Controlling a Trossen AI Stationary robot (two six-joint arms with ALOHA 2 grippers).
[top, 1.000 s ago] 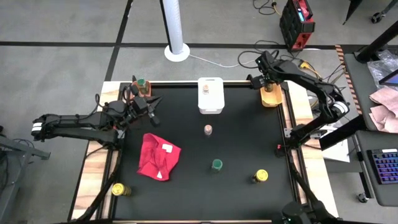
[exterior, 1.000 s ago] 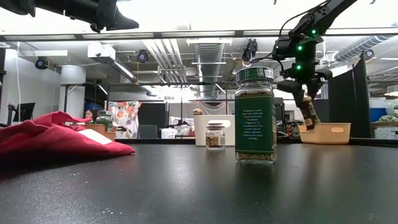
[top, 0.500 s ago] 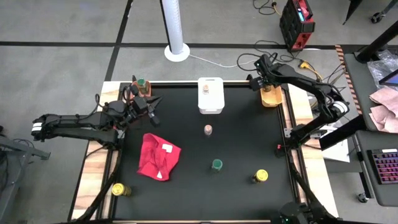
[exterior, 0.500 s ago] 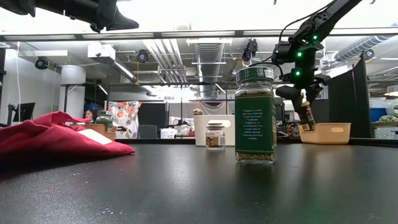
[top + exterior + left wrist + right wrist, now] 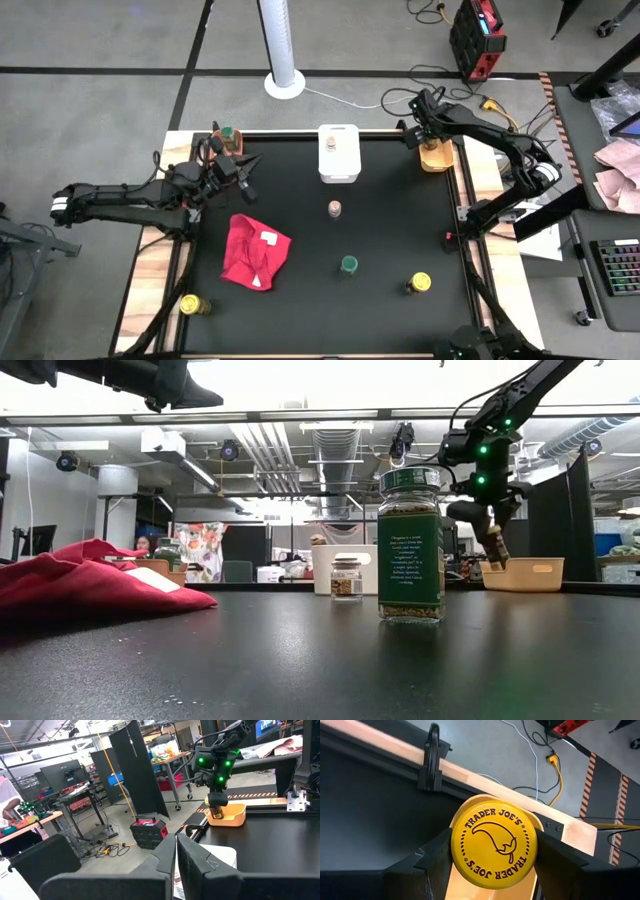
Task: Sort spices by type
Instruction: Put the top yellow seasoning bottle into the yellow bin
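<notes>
The right end effector (image 5: pixel 492 865) is gripping a yellow-lidded jar (image 5: pixel 494 845) over the orange bin (image 5: pixel 436 157) at the worktop's (image 5: pixel 300 300) far right corner, apparently needing to lower and release, while the left end effector (image 5: pixel 243 172) is waiting shut.

I see black table top (image 5: pixel 390 250), pale wood edging on both sides. White bin (image 5: pixel 338 155) at far edge, centre; orange bin (image 5: pixel 436 157) at far right corner. Red cloth (image 5: pixel 254 251) crumpled left of centre. Pink-lidded jar (image 5: pixel 334 208) near middle, green-lidded jar (image 5: pixel 348 265) closer to me, yellow-lidded jar (image 5: pixel 419 284) to its right. Another yellow-lidded jar (image 5: pixel 189 304) on near left wood edge.
</notes>
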